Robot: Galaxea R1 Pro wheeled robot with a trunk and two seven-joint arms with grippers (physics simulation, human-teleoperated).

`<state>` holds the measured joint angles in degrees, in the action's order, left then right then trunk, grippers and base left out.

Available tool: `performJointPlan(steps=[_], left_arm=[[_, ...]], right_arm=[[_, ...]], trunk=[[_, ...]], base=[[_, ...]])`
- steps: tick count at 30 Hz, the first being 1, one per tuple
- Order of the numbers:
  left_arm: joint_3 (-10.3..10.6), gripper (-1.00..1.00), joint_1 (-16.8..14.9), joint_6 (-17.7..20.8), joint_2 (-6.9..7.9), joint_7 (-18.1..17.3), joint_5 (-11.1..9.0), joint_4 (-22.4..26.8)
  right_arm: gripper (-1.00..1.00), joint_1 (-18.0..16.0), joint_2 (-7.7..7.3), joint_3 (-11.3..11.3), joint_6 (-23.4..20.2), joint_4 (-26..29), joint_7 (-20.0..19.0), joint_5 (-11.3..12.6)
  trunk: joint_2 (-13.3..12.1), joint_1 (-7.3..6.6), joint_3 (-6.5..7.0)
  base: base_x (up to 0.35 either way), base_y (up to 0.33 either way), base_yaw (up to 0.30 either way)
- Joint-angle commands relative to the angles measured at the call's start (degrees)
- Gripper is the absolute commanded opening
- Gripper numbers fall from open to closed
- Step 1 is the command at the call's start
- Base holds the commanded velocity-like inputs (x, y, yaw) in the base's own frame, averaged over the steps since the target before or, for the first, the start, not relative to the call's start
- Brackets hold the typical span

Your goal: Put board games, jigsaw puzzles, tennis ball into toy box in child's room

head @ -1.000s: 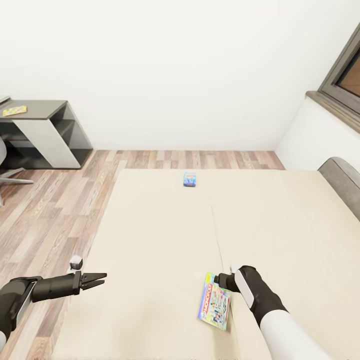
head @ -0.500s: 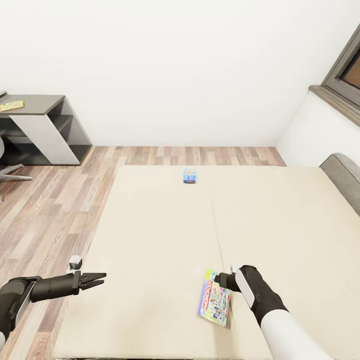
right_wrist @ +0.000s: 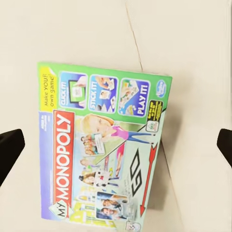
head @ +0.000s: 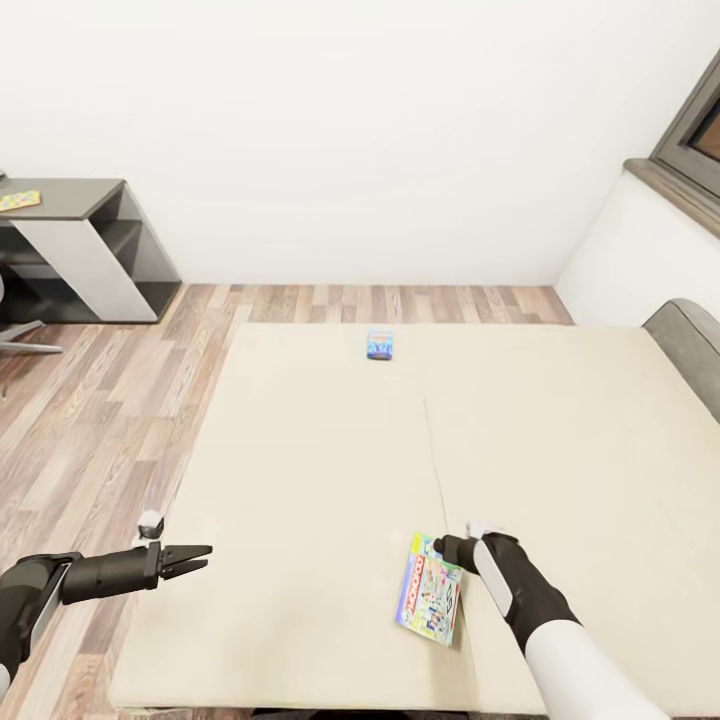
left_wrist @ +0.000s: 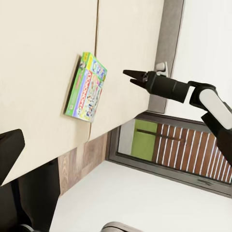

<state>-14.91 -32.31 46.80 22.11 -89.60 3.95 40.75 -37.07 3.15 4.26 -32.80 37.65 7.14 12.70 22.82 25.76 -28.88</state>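
Head view: right arm (head: 520, 590) bent over Monopoly box (head: 430, 602), fingers apart.

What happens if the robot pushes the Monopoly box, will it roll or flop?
The Monopoly box probably stays stiff: its edges look straight. Lying flat on the bed, it likely slides, not rolls. Its thin edge may be hard to pinch.

Two board games (head: 429, 591) (head: 380, 344) on one bed (head: 300, 480), one jigsaw puzzle (head: 18, 200) on one table (head: 85, 197)
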Motion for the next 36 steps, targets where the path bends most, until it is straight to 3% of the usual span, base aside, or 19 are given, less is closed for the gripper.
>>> performJointPlan(steps=[1,12,22,25,30,36], left_arm=[[-0.1,1.0,0.0,0.6,-0.03,-0.4,0.4,0.0],[-0.1,1.0,0.0,0.5,0.27,-0.4,0.3,0.1],[-0.7,1.0,0.2,0.6,0.58,-0.4,-1.0,3.1],[-0.7,1.0,0.6,1.1,0.57,-0.4,-3.2,6.9],[-0.4,1.0,3.1,3.6,0.58,-0.4,-9.2,13.8],[0.0,1.0,6.1,5.8,0.39,-0.4,-12.8,21.5]], right_arm=[[1.0,0.0,-0.1,0.1,0.1,0.1,0.4,0.7],[1.0,0.1,-1.32,0.1,2.8,0.0,0.2,0.9],[1.0,0.4,-1.88,0.1,3.8,0.0,-6.5,0.2],[1.0,0.4,-2.44,0.1,4.1,0.0,-7.8,0.4],[1.0,0.4,-3.04,0.1,4.5,0.0,-8.7,0.8],[1.0,0.4,-3.2,0.1,4.6,0.0,-8.9,0.9]], trunk=[[0.1,0.03,-0.18],[0.1,0.03,-1.22],[0.1,0.03,-2.17],[0.1,0.03,-2.46],[0.1,0.03,-2.93],[0.1,0.03,-3.5]], base=[[0.0,0.0,0.0],[0.0,0.0,0.0],[0.0,0.0,0.0],[0.0,0.0,0.0],[0.0,0.0,0.0],[0.0,0.0,0.0]])
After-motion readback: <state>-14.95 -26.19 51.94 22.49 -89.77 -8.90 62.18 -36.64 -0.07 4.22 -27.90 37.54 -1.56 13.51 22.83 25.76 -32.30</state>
